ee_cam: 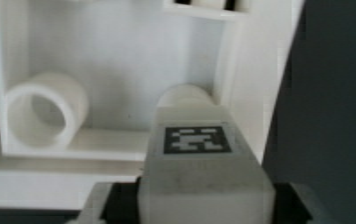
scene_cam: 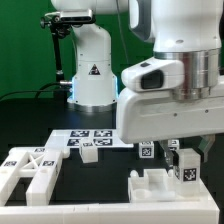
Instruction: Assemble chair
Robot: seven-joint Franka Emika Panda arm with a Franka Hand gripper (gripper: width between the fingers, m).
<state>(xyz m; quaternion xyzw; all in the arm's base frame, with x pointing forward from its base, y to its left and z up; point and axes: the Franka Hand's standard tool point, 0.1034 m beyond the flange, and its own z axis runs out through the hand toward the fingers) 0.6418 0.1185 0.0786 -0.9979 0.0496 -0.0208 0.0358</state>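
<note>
My gripper (scene_cam: 187, 160) is at the exterior view's right, shut on a chunky white chair post (scene_cam: 185, 170) with a marker tag, held upright just over a white slotted chair block (scene_cam: 155, 187). In the wrist view the gripper (ee_cam: 194, 206) clamps the tagged post (ee_cam: 196, 140) between dark fingers (ee_cam: 109, 203). Beyond it lies a white chair panel (ee_cam: 122, 60) with a round socket (ee_cam: 42, 110) and a slot at its far edge. A cross-braced chair frame (scene_cam: 30, 172) lies at the exterior view's left.
The marker board (scene_cam: 95, 137) lies on the black table behind the parts. A small white block (scene_cam: 88, 153) sits in front of it and another tagged white piece (scene_cam: 146, 152) stands beside my gripper. The arm's base (scene_cam: 92, 70) stands at the back.
</note>
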